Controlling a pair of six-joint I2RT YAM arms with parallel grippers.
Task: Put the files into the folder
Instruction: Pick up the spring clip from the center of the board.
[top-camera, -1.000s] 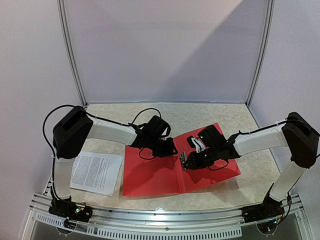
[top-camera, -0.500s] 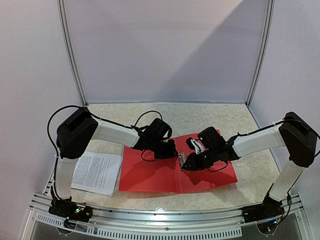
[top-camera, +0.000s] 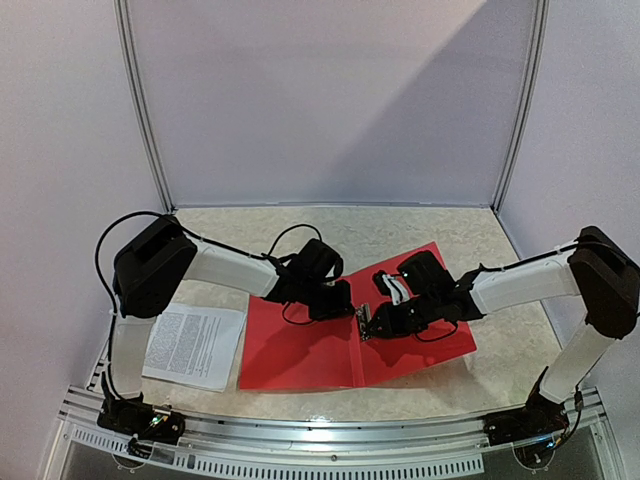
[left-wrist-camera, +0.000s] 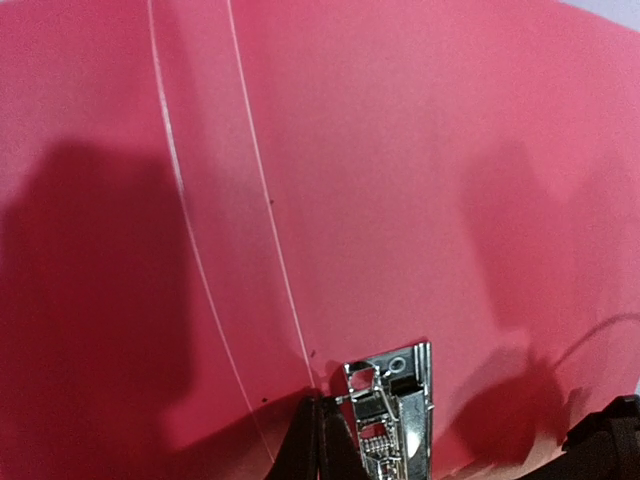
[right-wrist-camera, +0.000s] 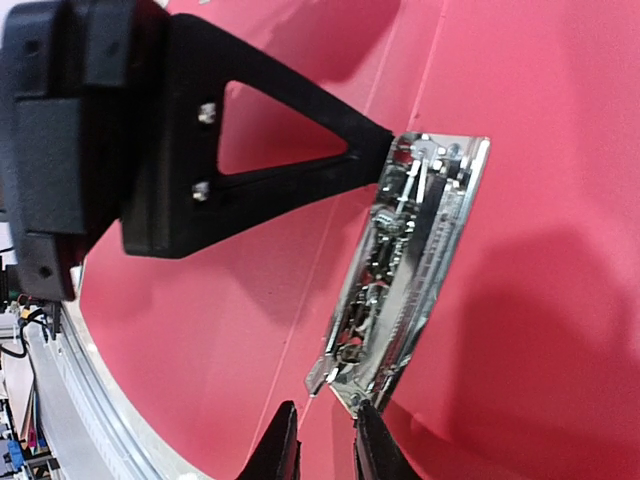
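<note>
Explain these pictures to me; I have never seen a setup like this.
These are two robot arms bolted at the near edge of a table, each ending in a two-finger gripper. The wide picture comes from a fixed camera above and behind them. The two close-ups come from cameras on the wrists. On the table lies an open red folder with a metal clip at its spine. Beside it, to the left, is a printed sheet of paper, which nothing touches. The left gripper is shut, its tip at one end of the clip. The right gripper is at the clip's other end, fingers narrowly apart; whether it pinches the clip is not clear. The paper is not yet in the folder.
</note>
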